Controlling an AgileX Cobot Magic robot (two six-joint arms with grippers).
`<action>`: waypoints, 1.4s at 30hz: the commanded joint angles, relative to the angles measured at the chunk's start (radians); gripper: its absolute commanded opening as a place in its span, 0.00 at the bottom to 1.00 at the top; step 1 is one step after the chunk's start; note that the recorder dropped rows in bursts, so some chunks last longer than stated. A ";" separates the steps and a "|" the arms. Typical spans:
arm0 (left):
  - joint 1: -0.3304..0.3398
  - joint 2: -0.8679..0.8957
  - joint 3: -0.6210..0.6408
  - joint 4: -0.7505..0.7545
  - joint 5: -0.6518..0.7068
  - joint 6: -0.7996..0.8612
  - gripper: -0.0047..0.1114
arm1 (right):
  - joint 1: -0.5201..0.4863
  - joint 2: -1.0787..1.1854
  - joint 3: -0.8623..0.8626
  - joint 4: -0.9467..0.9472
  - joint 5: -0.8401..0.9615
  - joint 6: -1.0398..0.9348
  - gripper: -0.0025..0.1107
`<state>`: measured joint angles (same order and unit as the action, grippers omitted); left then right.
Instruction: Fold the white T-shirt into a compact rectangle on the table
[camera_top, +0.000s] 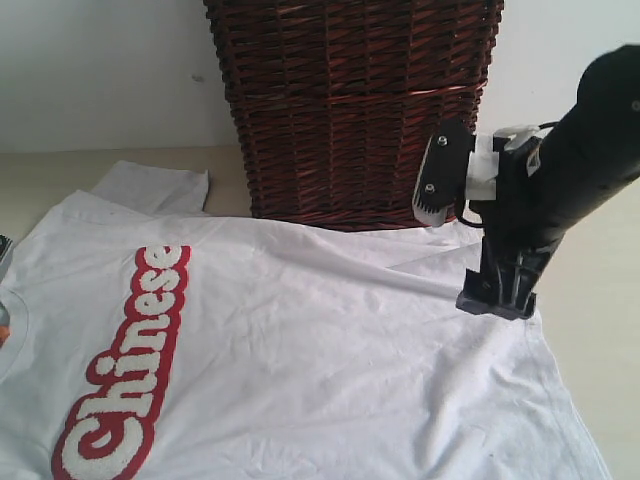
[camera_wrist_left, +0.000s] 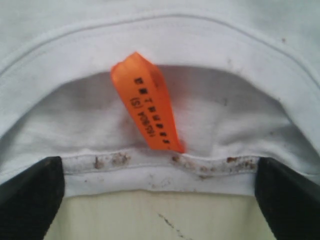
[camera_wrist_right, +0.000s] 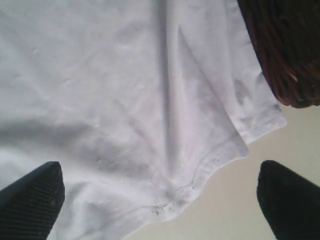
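Left gripper (camera_wrist_left: 158, 172) gapes open over the white T-shirt (camera_wrist_left: 160, 30) collar — right gripper (camera_wrist_right: 159, 167) likewise, over its hem.

We note a white T-shirt (camera_top: 300, 360) with white lettering (camera_top: 125, 370) outlined red, its orange neck tag (camera_wrist_left: 147, 102) printed black, dark brown woven basket (camera_top: 350, 110), pale beige bench (camera_top: 612, 350).

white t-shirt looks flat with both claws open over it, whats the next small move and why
Probably lower both claws and shut them on the cloth edges. The white T-shirt lies spread, unfolded, on the table. The left claw is open astride the collar by the orange tag, the right claw open over the hem corner near the wicker basket; neither holds anything.
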<state>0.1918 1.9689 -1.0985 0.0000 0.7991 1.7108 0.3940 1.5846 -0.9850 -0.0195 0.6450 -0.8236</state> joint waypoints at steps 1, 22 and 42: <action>-0.005 -0.003 0.006 -0.007 -0.001 0.001 0.95 | -0.106 0.023 -0.131 0.144 0.247 -0.152 0.95; -0.005 -0.003 0.006 -0.007 -0.001 0.001 0.95 | -0.209 0.392 -0.212 -0.035 0.283 -0.385 0.95; -0.005 -0.003 0.006 -0.007 -0.001 0.001 0.95 | -0.146 0.438 -0.210 -0.096 0.233 -0.271 0.95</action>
<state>0.1918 1.9689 -1.0985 0.0000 0.7991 1.7108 0.2539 2.0224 -1.1917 -0.0994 0.9058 -1.1288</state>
